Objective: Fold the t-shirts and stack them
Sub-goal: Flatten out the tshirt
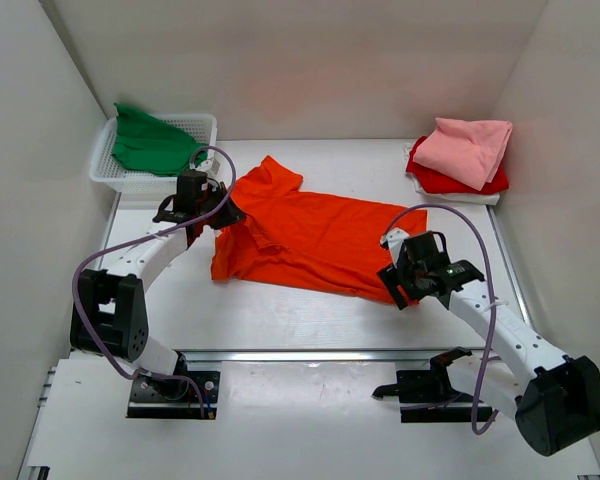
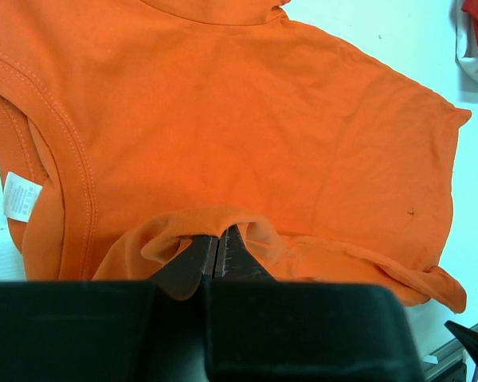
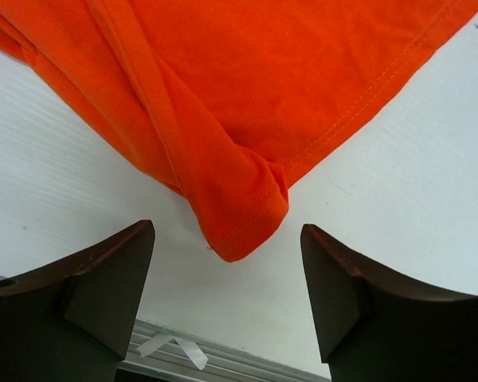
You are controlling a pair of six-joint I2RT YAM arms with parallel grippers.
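Observation:
The bright orange t-shirt (image 1: 305, 235) lies spread across the middle of the table, partly folded. My left gripper (image 1: 202, 212) is shut on a fold of the orange t-shirt (image 2: 223, 143) at its left edge, near the sleeve. My right gripper (image 1: 398, 282) is open over the shirt's lower right corner (image 3: 239, 215), which lies between its fingers (image 3: 103, 278) without touching them. The green t-shirt (image 1: 152, 143) lies in the basket at the back left. The pale pink t-shirt (image 1: 470, 148) lies folded on the red t-shirt (image 1: 435, 180) at the back right.
The white mesh basket (image 1: 115, 178) stands at the back left corner. White walls close in the table on three sides. A metal rail (image 1: 310, 354) runs along the table's near edge, also showing in the right wrist view (image 3: 223, 362).

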